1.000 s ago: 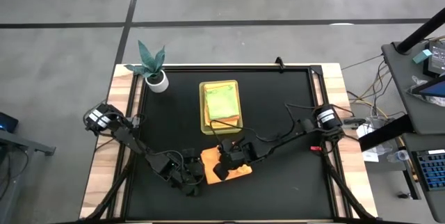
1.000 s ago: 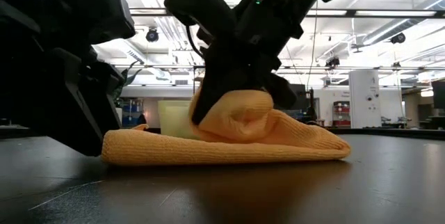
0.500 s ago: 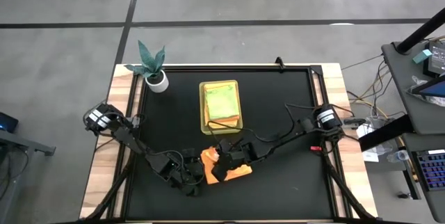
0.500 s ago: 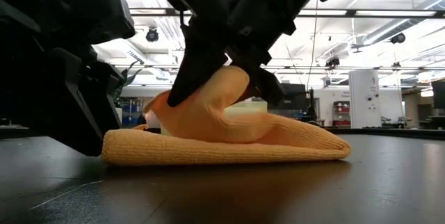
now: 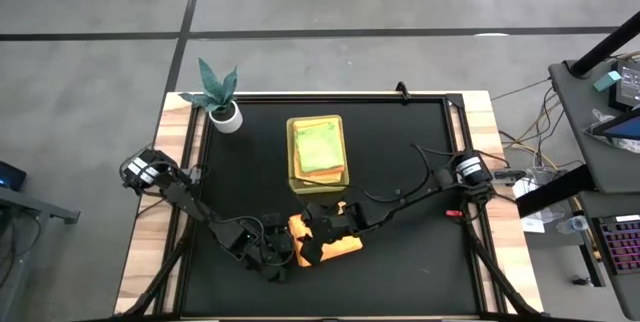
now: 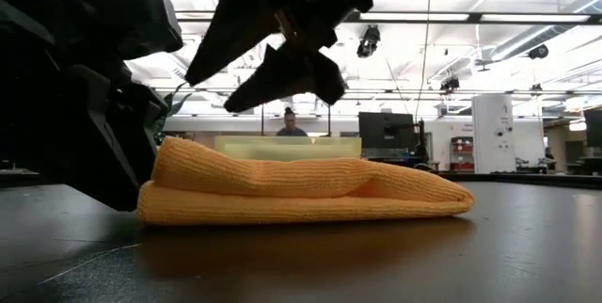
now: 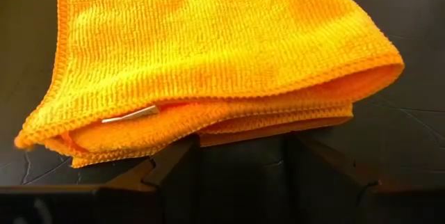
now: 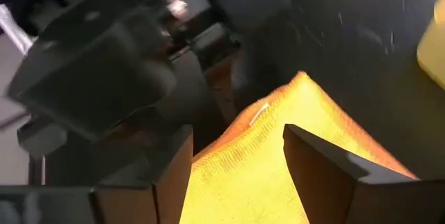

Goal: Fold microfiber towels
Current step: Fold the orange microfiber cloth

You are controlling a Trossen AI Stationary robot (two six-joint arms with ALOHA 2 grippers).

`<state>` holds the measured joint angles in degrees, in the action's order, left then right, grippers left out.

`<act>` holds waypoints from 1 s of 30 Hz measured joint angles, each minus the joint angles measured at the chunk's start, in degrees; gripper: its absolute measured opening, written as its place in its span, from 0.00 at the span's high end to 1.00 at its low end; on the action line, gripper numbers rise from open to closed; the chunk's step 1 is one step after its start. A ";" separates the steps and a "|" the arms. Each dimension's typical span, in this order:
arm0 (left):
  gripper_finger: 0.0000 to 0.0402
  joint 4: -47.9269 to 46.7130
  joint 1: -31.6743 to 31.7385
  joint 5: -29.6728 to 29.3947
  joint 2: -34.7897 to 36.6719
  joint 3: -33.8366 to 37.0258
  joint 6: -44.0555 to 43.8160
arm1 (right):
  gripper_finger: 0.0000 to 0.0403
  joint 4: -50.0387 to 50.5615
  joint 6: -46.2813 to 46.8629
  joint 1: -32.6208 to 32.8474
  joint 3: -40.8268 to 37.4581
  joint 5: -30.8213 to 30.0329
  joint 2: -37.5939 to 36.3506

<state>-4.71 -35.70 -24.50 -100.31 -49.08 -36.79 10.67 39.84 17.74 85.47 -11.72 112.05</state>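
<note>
High view: an orange towel (image 5: pixel 328 245) lies folded on the black table (image 5: pixel 400 162), near its front edge. The left gripper (image 5: pixel 285 254) is at the towel's left edge; the right gripper (image 5: pixel 318 230) hangs over the towel. Behind it a yellow-green tray (image 5: pixel 293 152) holds a stack with a green towel (image 5: pixel 321 148) on top and an orange one showing beneath. A potted plant (image 5: pixel 219 95) stands at the back left corner.

Low view: the orange towel (image 6: pixel 301 190) lies flat in layers. The right gripper (image 6: pixel 268 44) hovers above it, fingers spread, holding nothing. The left gripper (image 6: pixel 103 143) sits against the towel's left end. A person (image 6: pixel 290 122) shows far off in the room.

Left wrist view: the towel's folded edge (image 7: pixel 208 57) lies just before the fingers (image 7: pixel 163 172), which stand apart with nothing between them. A small white tag (image 7: pixel 128 115) pokes from the fold; no writing can be read.

Right wrist view: the towel (image 8: pixel 278 161) lies beneath open fingers (image 8: pixel 327 175), the tag (image 8: pixel 259 113) visible near its corner.
</note>
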 joint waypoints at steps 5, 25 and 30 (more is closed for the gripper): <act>0.48 -0.44 -0.22 0.07 0.02 0.00 0.04 | 0.47 1.13 -8.27 1.88 0.48 -0.42 -1.77; 0.61 7.46 0.13 -1.07 4.06 -2.11 11.07 | 0.82 20.91 -16.97 9.70 -3.93 -8.60 -4.37; 0.78 13.84 0.07 -0.94 0.65 -2.00 14.64 | 0.96 15.27 -16.95 9.94 -7.69 -9.34 -4.31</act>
<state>9.13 -35.63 -25.44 -99.67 -51.08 -22.15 25.94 22.90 27.68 77.78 -21.06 107.74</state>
